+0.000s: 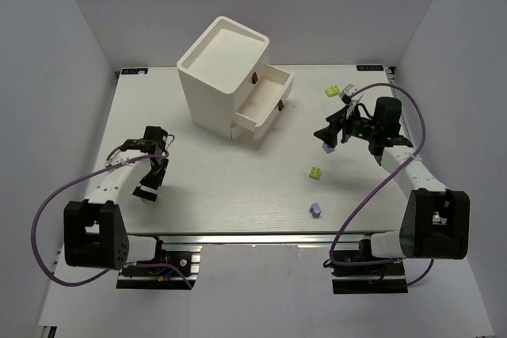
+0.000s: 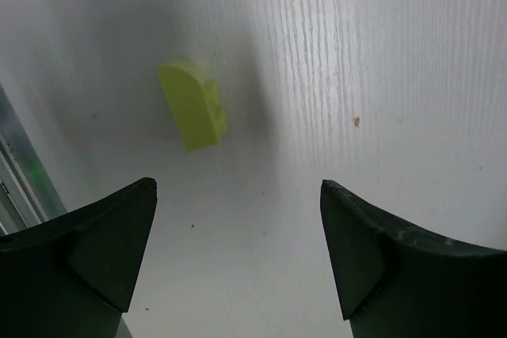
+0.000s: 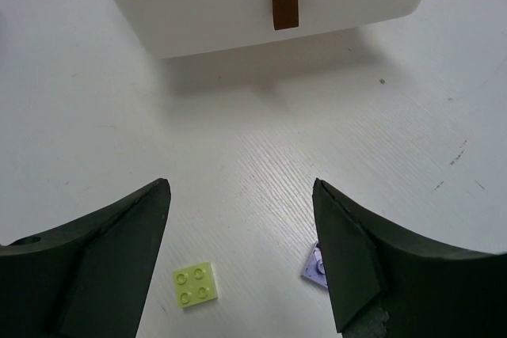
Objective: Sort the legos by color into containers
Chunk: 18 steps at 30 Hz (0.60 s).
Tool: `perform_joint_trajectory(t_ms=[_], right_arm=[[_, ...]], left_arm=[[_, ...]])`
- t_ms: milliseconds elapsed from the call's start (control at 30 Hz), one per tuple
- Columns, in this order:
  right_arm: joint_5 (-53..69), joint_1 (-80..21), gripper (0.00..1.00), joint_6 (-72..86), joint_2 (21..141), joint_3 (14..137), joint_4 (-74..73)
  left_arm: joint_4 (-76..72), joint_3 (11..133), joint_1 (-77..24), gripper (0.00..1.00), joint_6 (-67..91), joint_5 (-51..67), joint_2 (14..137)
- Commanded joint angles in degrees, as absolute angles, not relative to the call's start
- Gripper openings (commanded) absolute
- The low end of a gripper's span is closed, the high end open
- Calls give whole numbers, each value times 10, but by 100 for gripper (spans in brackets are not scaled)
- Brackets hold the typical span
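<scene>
White cabinet (image 1: pixel 214 77), two drawers (image 1: pixel 268 85), one pulled open (brown knobs (image 1: pixel 255 78)), contents unclear

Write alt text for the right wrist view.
The open right gripper hangs over a white table, with a yellow-green lego seen between its fingers and a purple lego half hidden by one. Beyond stands a white drawer with a brown knob.
</scene>
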State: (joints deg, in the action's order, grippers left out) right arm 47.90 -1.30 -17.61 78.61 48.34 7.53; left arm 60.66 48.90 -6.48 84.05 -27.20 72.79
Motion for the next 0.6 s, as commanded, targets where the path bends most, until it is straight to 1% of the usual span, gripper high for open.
perform_joint_trajectory(t_ms=[0, 33, 67, 233, 300, 367, 400, 467, 500, 567], right_arm=[[500, -7, 78, -184, 758, 474, 72], [501, -6, 78, -184, 756, 473, 69], [501, 16, 78, -185, 751, 473, 66], [497, 26, 77, -187, 738, 471, 58], [497, 32, 77, -187, 737, 472, 54], [497, 34, 77, -190, 731, 472, 44], [497, 36, 77, -191, 731, 473, 41], [495, 39, 76, -192, 727, 472, 33], [494, 40, 76, -192, 724, 472, 33], [491, 41, 76, -192, 719, 473, 26]], left_arm=[[559, 489, -31, 93, 795, -259, 762], [555, 489, -24, 93, 791, -258, 766], [548, 482, -10, 92, 786, -251, 772], [526, 454, 18, 90, 769, -231, 798], [516, 443, 35, 83, 759, -229, 802], [502, 441, 44, 75, 748, -226, 810], [497, 444, 49, 64, 743, -216, 814], [488, 447, 49, 53, 735, -210, 823], [485, 449, 54, 42, 732, -201, 826], [477, 450, 54, 33, 724, -190, 828]])
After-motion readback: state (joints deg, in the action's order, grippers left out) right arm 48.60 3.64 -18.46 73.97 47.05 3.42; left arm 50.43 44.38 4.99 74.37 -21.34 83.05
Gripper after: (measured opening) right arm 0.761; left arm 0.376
